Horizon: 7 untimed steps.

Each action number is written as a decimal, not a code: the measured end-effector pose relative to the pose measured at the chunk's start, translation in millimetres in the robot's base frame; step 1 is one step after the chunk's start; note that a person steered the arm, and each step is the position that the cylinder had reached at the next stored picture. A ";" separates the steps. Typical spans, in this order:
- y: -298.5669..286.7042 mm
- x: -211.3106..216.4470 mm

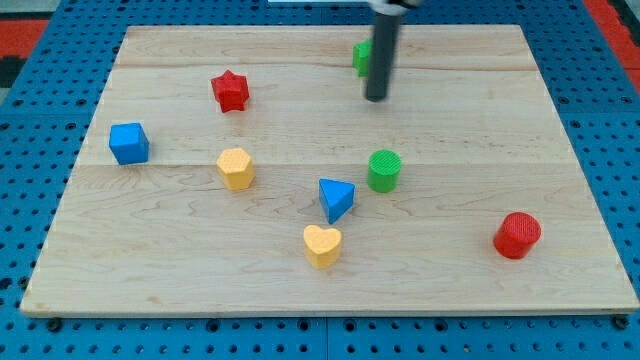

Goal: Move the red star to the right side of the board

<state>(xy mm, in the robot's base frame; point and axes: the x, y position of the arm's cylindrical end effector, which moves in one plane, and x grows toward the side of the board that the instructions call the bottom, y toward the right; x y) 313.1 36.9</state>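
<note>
The red star lies on the wooden board in its upper left part. My tip rests on the board well to the right of the star, at about the same height in the view. The dark rod rises from it to the view's top. A green block stands just behind the rod and is partly hidden by it; its shape cannot be made out.
A blue cube sits at the left. A yellow hexagon block, a blue triangle, a green cylinder and a yellow heart lie mid-board. A red cylinder sits at the lower right.
</note>
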 end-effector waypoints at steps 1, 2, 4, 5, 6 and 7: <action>-102.4 -34.7; -182.0 -53.0; -218.5 15.7; -162.1 28.0; -146.4 -1.8; -186.8 -22.6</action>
<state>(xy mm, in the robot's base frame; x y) 290.5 -149.9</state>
